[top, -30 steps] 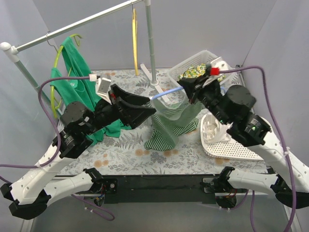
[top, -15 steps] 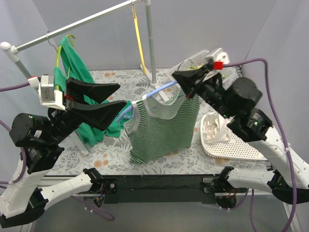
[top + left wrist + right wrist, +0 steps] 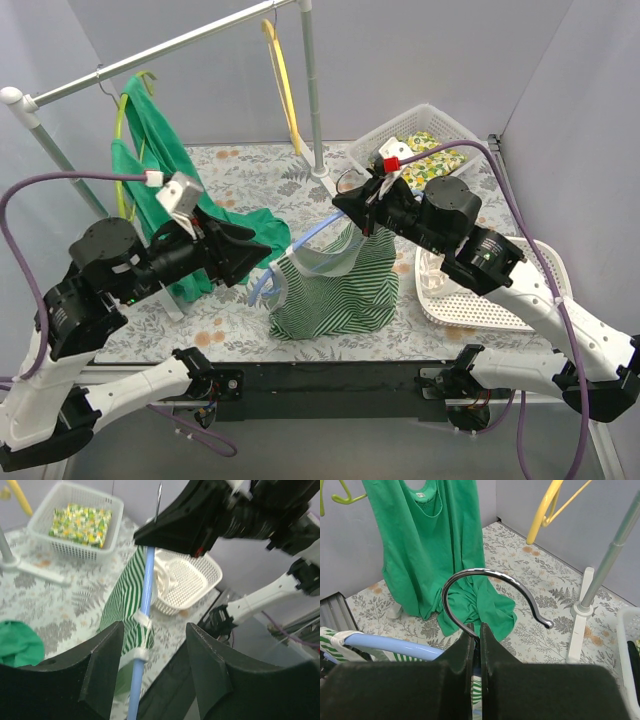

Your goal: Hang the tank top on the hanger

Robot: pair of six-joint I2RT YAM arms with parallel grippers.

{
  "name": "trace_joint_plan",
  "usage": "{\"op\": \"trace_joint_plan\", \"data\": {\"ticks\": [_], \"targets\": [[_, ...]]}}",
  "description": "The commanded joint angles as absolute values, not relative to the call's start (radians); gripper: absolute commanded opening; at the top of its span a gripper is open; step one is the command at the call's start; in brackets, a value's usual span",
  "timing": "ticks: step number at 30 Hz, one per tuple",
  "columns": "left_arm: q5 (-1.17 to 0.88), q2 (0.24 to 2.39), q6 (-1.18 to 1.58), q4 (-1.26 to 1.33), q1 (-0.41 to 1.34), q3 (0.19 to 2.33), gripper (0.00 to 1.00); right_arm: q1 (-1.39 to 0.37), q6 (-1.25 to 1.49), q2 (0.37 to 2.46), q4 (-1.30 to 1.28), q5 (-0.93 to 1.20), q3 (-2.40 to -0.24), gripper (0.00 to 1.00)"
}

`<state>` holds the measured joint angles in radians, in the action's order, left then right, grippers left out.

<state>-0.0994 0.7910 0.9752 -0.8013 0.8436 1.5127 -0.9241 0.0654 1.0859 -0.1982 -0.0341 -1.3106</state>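
The tank top (image 3: 335,290), green and white striped, hangs on the light blue hanger (image 3: 305,235) with its hem on the table. My right gripper (image 3: 342,206) is shut on the base of the hanger's metal hook (image 3: 490,575) and holds it up, as the right wrist view (image 3: 480,630) shows. My left gripper (image 3: 265,255) is open at the hanger's left end. In the left wrist view (image 3: 152,675) the blue hanger bar (image 3: 145,590) runs between the spread fingers (image 3: 100,665), with the striped tank top (image 3: 120,610) beyond.
A clothes rail with an upright pole (image 3: 312,100) stands at the back. It carries a yellow hanger (image 3: 280,70) and a large plain green garment (image 3: 150,140). A white basket (image 3: 400,125) holds yellow-patterned cloth. Another white basket (image 3: 520,300) lies at the right.
My left arm moved a little down and to the left and is still at the hanger's left end. My right gripper lowered the hanger, and the tank top now bunches on the table.
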Motion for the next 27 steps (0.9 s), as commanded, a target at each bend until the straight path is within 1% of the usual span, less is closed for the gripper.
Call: {"op": "trace_joint_plan", "data": {"ticks": [1,4,9,16,25,27], "targets": [[-0.155,0.844,0.971,-0.959,0.839,1.459,0.52,-0.928,0.084,1.074,-0.081,0.024,-1.315,0.01],[-0.167,0.854,0.974,-0.948,0.839,1.425,0.55,-0.928,0.089,1.088,-0.078,0.034,-1.302,0.01],[-0.156,0.873,0.968,-0.943,0.839,1.398,0.55,-0.928,0.097,1.111,-0.078,0.046,-1.287,0.01],[-0.146,0.91,0.954,-0.974,0.839,1.371,0.42,-0.928,0.094,1.138,-0.081,0.034,-1.295,0.01],[-0.091,0.914,0.94,-0.997,0.839,1.318,0.37,-0.928,0.077,1.173,-0.092,0.025,-1.302,0.01],[-0.086,0.913,0.939,-0.994,0.839,1.301,0.32,-0.928,0.075,1.18,-0.097,0.029,-1.312,0.01]]}}
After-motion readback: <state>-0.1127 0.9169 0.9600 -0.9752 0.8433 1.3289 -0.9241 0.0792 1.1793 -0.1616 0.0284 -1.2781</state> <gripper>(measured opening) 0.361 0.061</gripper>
